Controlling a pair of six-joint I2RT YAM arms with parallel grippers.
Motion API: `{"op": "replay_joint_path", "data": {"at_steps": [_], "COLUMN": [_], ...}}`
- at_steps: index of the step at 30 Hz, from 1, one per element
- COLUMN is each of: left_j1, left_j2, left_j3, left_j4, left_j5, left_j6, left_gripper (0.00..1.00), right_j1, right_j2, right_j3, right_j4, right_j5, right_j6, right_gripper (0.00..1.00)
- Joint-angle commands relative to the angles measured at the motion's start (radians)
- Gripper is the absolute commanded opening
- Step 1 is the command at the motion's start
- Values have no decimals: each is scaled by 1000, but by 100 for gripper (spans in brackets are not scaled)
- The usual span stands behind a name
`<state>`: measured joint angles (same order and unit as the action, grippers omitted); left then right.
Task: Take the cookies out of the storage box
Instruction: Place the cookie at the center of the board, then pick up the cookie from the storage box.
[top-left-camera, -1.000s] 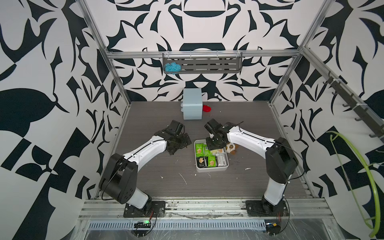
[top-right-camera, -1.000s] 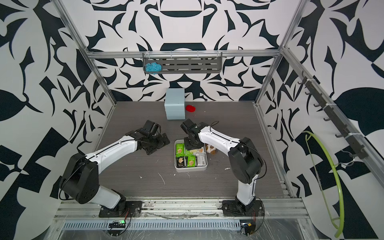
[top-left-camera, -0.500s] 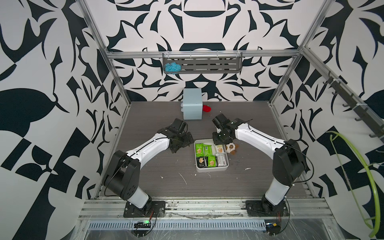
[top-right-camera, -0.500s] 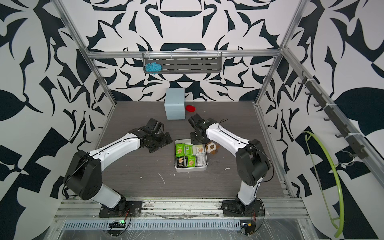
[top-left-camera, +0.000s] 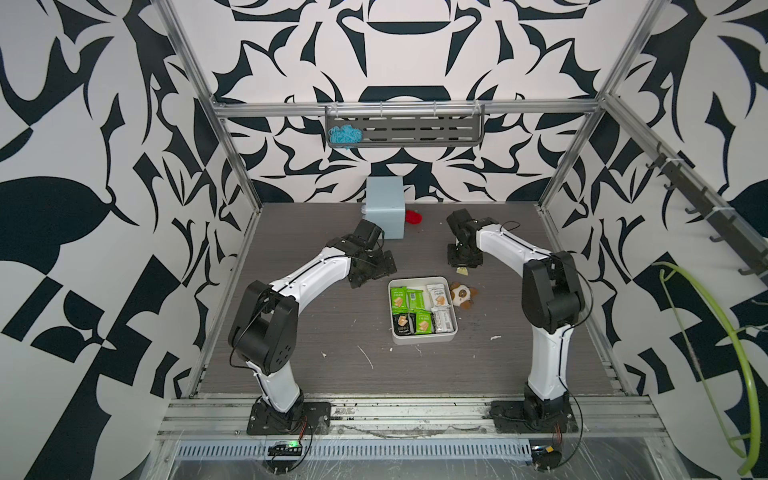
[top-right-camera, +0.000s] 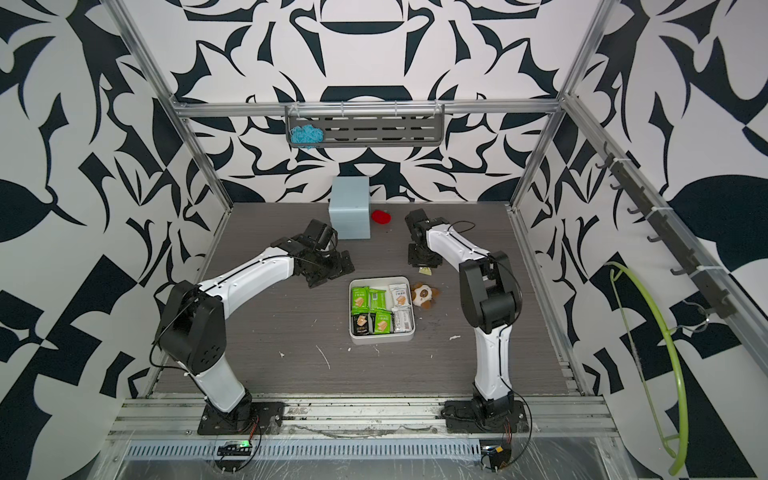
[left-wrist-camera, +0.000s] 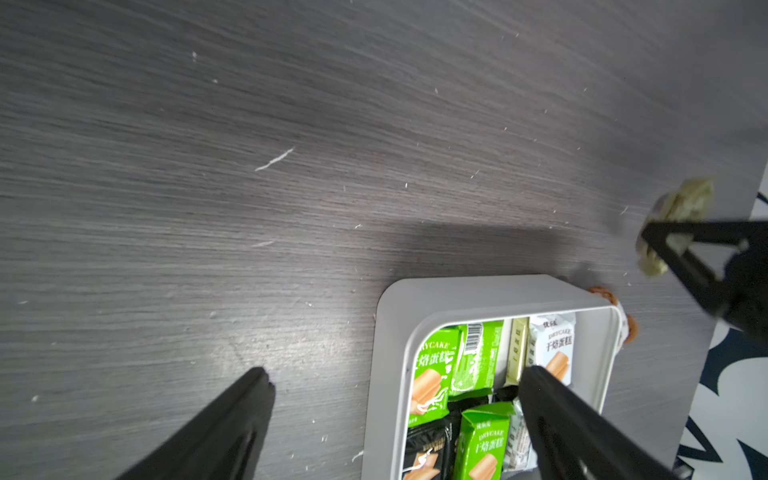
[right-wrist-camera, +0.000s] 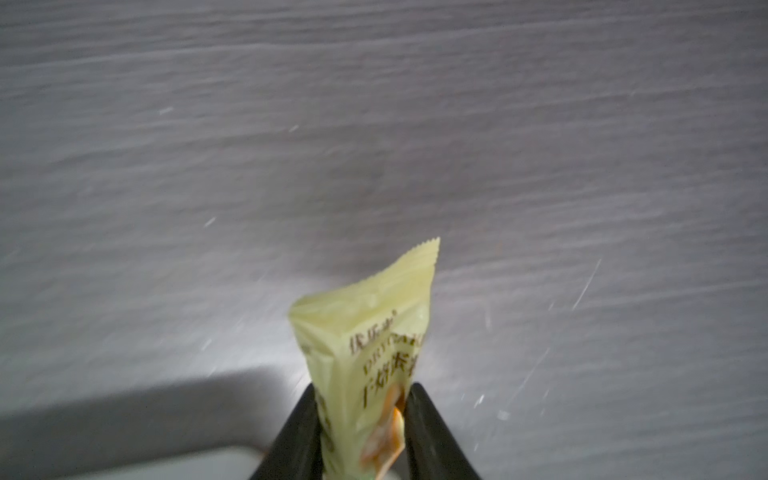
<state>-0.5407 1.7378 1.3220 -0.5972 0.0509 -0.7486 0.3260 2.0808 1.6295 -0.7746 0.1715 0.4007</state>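
The tabletop is a dark grey, wood-grained board, scuffed and dotted with white scraps, most of them toward the front. Near its middle sits the white storage box, with a brown-and-white plush toy lying just beside the box's right wall. At the back stands a light-blue drawer cabinet, with a small red object just to its right.

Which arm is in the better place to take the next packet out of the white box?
Left. The left gripper is open, empty and close beside the box. The right gripper is shut on a yellow packet, farther behind the box, so it is busy.
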Motion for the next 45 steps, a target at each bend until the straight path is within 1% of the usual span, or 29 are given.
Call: {"op": "replay_joint_path", "data": {"at_steps": [1,7,9,13,14,20,28,31,35,38,45], "left_j1": [5,5,5,4,4,5,4,5,-5,-13,-16], "left_j2": [4,-29,-42,-74,-81,-102,-115,-119,-125,-138,-164], "left_j3": [7,-40,-54,-84,-93,-118,-175,-201,-236,-260,-294], "left_j4": [-55,-62,-63,-56,-51,-21,56,81,100,112,118], "left_j5": [17,3,3,-10,-11,-12,9,23,30,31,31], "left_j6": [22,1,-9,-30,-37,-60,-86,-92,-97,-104,-96], "left_gripper": [99,99,99,99,99,99,99,99,99,99,99], "right_j1": [-19,-48,-48,-48,-48,-48,-34,-5,71,147,297], "right_j2": [29,107,121,117,107,12,-199,-277,-369,-414,-401], "right_j3": [64,121,143,168,170,150,-63,-145,-235,-276,-280], "right_j4": [-25,-29,-35,-49,-49,-86,-59,-52,-39,-26,-43], "right_j5": [59,30,23,23,-8,-61,-218,-246,-259,-256,-160], "right_j6": [-38,-40,-41,-43,-44,-42,29,45,65,94,172], "right_gripper": [36,39,43,56,58,59,56,56,56,61,65]}}
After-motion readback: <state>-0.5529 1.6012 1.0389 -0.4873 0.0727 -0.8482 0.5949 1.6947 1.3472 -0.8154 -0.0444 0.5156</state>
